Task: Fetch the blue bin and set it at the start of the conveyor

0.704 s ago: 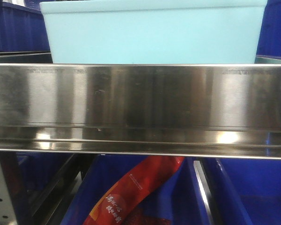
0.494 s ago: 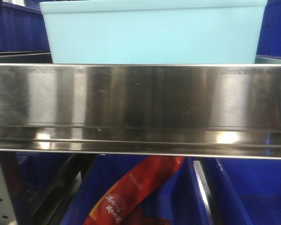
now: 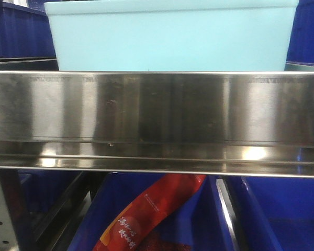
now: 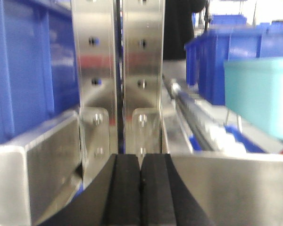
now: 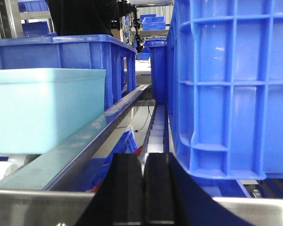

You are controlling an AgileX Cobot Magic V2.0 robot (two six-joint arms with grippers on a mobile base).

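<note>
- Pointing level at two riveted steel uprights point(image 4: 118, 70), the left gripper point(image 4: 140, 188) sits low in its wrist view, with its black, matte pads pressed flat together and nothing between them.
- The right gripper point(image 5: 144, 190) is posed the same way, pads pressed together and empty, aimed along a gap between bins.
- The blue bin point(image 3: 170, 36) is smooth, pale aqua plastic with slightly tapered walls. It stands on the shelf behind a shiny brushed-steel rail point(image 3: 157, 110).
- Neither gripper touches the bin, which lies to the right of the left gripper and to the left of the right one.
- A ribbed dark blue crate point(image 5: 231, 89) fills the right side, near the right gripper.
- Below the rail, a glossy red packet point(image 3: 146, 214) lies in another dark blue crate.
</note>
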